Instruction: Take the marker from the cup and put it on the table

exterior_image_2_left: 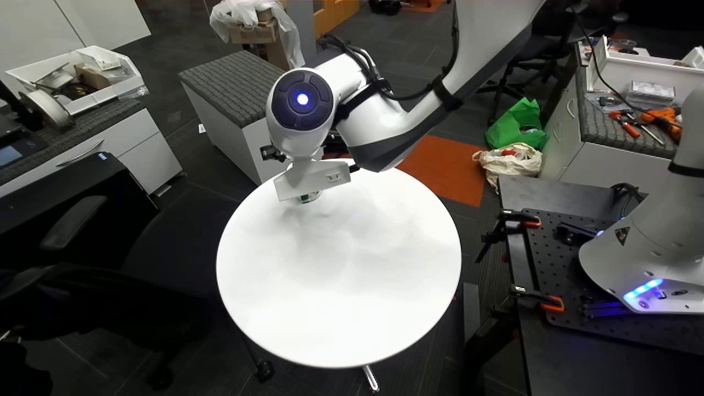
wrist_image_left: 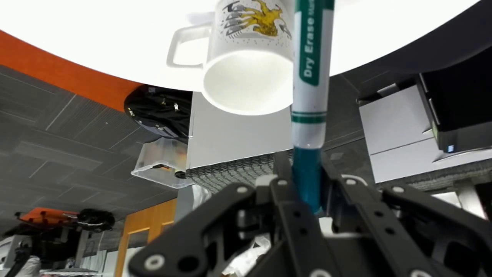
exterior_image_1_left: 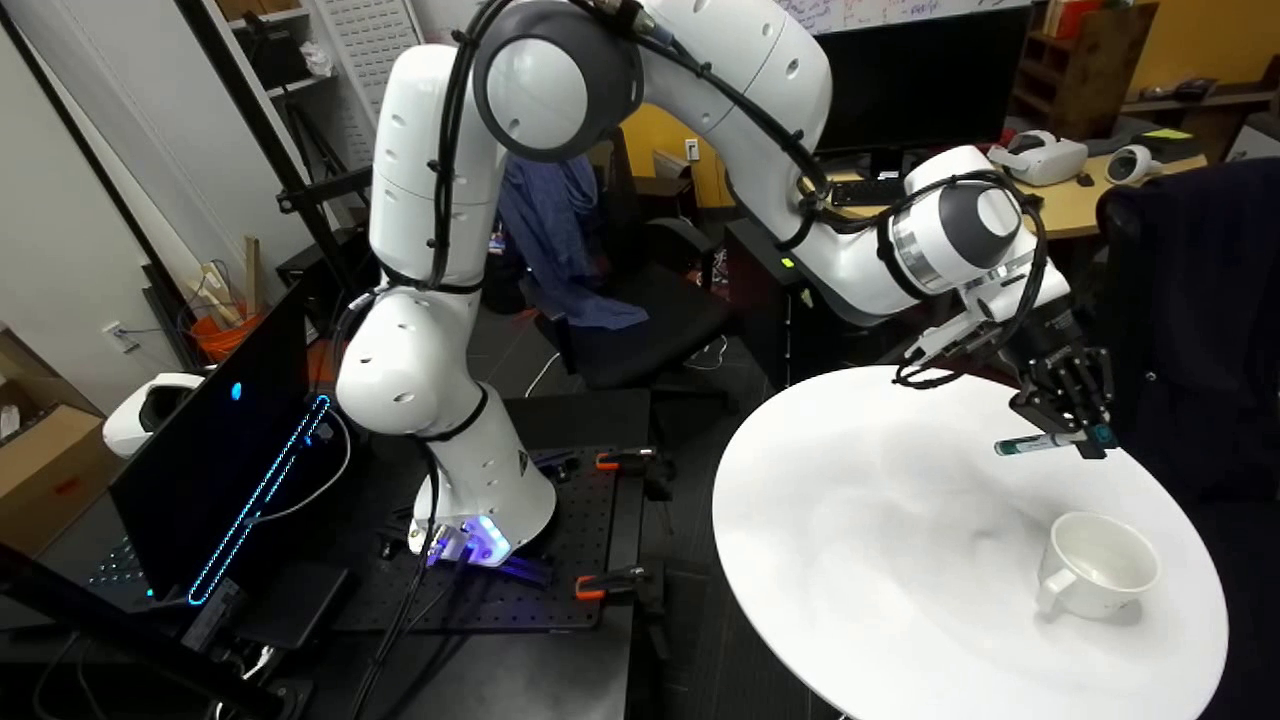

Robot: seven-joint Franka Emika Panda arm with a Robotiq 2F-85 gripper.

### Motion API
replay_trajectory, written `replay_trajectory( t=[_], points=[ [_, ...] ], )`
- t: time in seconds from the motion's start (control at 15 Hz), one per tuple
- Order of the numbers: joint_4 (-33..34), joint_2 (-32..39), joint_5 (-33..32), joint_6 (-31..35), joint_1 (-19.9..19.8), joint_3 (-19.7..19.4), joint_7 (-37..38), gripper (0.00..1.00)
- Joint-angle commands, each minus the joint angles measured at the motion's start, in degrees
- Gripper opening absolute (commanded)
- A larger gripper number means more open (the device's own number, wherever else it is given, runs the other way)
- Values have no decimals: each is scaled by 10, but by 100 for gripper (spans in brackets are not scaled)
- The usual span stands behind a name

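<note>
The marker (exterior_image_1_left: 1035, 443) is white and green with a teal cap. In the wrist view the marker (wrist_image_left: 312, 77) runs up the picture from between the fingers. My gripper (exterior_image_1_left: 1097, 438) is shut on its teal cap; the jaws also show in the wrist view (wrist_image_left: 306, 167). The marker is held nearly level above the white round table (exterior_image_1_left: 880, 560), outside the cup. The white cup (exterior_image_1_left: 1085, 598) stands upright on the table, below the gripper. In the wrist view the cup (wrist_image_left: 250, 40) has a yellow print. In an exterior view the arm (exterior_image_2_left: 308, 179) mostly hides cup and marker.
The round table's edge (exterior_image_2_left: 330, 366) lies close beyond the cup. A dark chair (exterior_image_2_left: 165, 236) and a patterned-top cabinet (exterior_image_2_left: 242, 82) stand beside the table. A desk with a monitor (exterior_image_1_left: 920, 80) is behind the arm. The robot's base stands on a black bench (exterior_image_1_left: 560, 660).
</note>
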Motion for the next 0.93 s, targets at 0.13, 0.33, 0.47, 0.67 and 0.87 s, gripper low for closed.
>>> replay_trajectory(
  t=[0.13,0.33,0.47,0.67,0.87],
  points=[
    [-30,-16,23,19,-15,30,-137,5],
    [-41,-16,61,18,-19,46,-234,5],
    [-45,-13,94,13,-19,52,-299,5],
    [-42,-3,145,-2,-11,53,-384,5],
    [-31,9,191,-20,-1,45,-447,5]
  ],
)
